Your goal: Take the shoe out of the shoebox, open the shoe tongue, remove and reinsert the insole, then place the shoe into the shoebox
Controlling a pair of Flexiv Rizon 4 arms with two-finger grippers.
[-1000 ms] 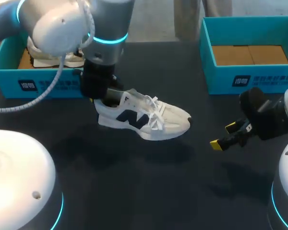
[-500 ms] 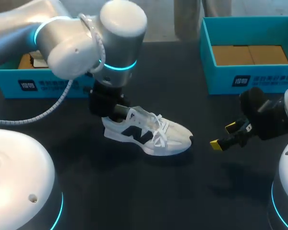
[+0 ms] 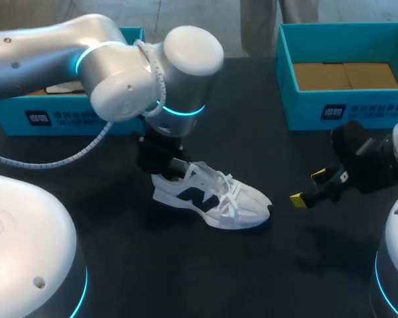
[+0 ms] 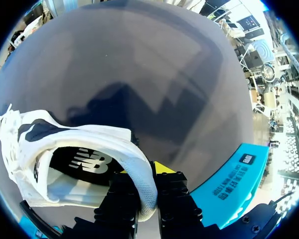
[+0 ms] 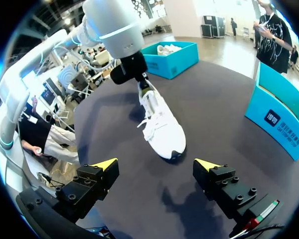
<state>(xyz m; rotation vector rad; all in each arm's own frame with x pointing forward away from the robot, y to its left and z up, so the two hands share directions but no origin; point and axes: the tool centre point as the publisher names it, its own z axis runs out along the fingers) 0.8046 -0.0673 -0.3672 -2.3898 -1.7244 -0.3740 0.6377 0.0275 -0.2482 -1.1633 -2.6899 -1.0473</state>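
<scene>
White sneaker with a navy side mark (image 3: pixel 212 201): sole-down near the middle of the dark desk (image 3: pixel 186 278), outside the teal cardboard shoebox (image 3: pixel 73 114) at the far left edge. Our left jaws pinch its padded heel collar, one finger inside, one outside. Our right jaws stand wide apart and empty, toward the right edge. We judge it light, with a soft upper and a stiffer sole. The collar gives a firm hold; loose laces may snag.

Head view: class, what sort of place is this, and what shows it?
Probably a robotics lab or test bench: the left gripper grips a white sneaker by its heel at a dark table, with a teal left shoebox and right shoebox behind.
</scene>
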